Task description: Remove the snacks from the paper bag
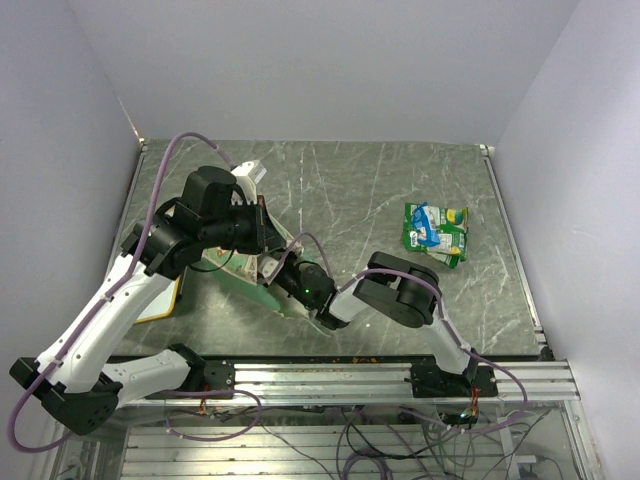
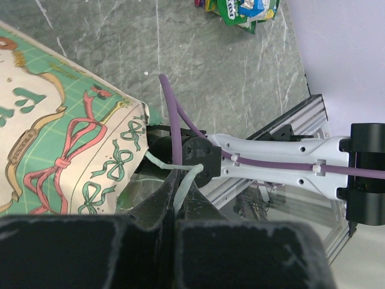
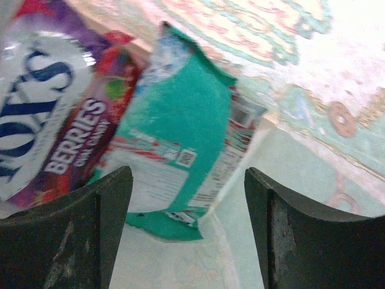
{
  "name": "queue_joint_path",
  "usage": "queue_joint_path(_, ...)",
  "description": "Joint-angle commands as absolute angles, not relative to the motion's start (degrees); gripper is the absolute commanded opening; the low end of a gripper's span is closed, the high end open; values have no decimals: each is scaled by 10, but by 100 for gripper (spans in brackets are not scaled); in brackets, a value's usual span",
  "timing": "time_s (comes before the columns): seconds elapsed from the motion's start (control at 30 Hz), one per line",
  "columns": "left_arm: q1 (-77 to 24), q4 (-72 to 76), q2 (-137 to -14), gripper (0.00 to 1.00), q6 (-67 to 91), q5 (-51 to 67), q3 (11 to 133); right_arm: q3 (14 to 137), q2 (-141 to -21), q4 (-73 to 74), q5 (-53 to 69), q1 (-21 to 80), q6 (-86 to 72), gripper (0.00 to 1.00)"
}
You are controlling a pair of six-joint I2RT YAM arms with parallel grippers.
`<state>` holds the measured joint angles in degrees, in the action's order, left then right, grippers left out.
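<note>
The green paper bag (image 1: 285, 242) lies tilted on the table's left; its printed side fills the left part of the left wrist view (image 2: 60, 132). My left gripper (image 1: 262, 226) is shut on its thin white string handle (image 2: 180, 174). My right gripper (image 1: 277, 268) is open and reaches inside the bag. Between its jaws (image 3: 187, 198) lies a teal-edged packet (image 3: 186, 132), with a magenta-purple packet (image 3: 60, 120) to its left; neither finger touches them. Green-and-white snacks (image 1: 435, 232) lie in a pile on the table's right, also seen in the left wrist view (image 2: 240, 11).
A yellow-framed whiteboard (image 1: 165, 300) lies under my left arm at the table's left edge. The right arm (image 2: 271, 159) stretches low across the front, with its purple cable. Walls close the back and sides.
</note>
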<state>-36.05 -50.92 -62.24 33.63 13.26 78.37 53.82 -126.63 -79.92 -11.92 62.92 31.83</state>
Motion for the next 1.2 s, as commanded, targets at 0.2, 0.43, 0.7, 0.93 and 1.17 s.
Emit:
queue_joint_path(0.2,-359,-473,-630,7,351,158,772,559,-1271,-825,-43,631,283,77)
queue_joint_path(0.43,-359,-485,-628,7,345,142,760,507,-1222,-813,67,639,261,82)
queue_joint_path(0.7,-359,-469,-616,7,353,180,745,596,-1284,-788,6,649,240,84)
queue_joint_path(0.93,-359,-471,-606,7,361,175,751,656,-1343,-764,-65,639,226,72)
queue_joint_path(1.17,-359,-487,-588,7,368,151,748,659,-1352,-744,-94,632,237,34)
